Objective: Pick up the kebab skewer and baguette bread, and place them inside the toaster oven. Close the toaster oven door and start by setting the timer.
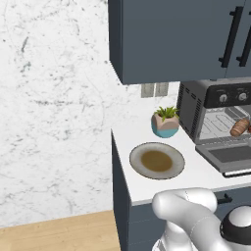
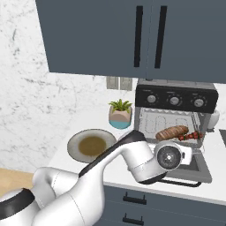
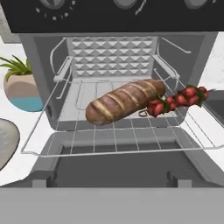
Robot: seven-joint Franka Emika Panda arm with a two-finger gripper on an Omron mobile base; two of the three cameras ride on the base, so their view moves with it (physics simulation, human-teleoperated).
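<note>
A: Where are the two food items?

B: Both lie on the wire rack (image 3: 109, 140) inside the toaster oven (image 2: 175, 115). The baguette bread (image 3: 124, 100) lies slantwise across the middle of the rack, and the kebab skewer (image 3: 177, 100) is just beside its right end, running out toward the rack's right edge. Whether the two touch I cannot tell.

A: And the oven itself?

B: It stands at the back of the counter (image 1: 127, 142), under the dark blue cabinets (image 2: 132, 35). The toaster oven door (image 1: 230, 158) is dropped flat, toward the counter's front edge.

A: What about the gripper?

B: The gripper (image 2: 187, 155) hangs over the lowered door, facing into the oven. Its fingers are hard to make out, but they stand spread about as wide as they go, and nothing is between them.

A: Anything else on the counter?

B: A round plate (image 1: 157, 160) with a brown centre sits near the front left corner, and a small potted plant (image 1: 165, 121) stands behind it, just beside the oven's left wall
</note>
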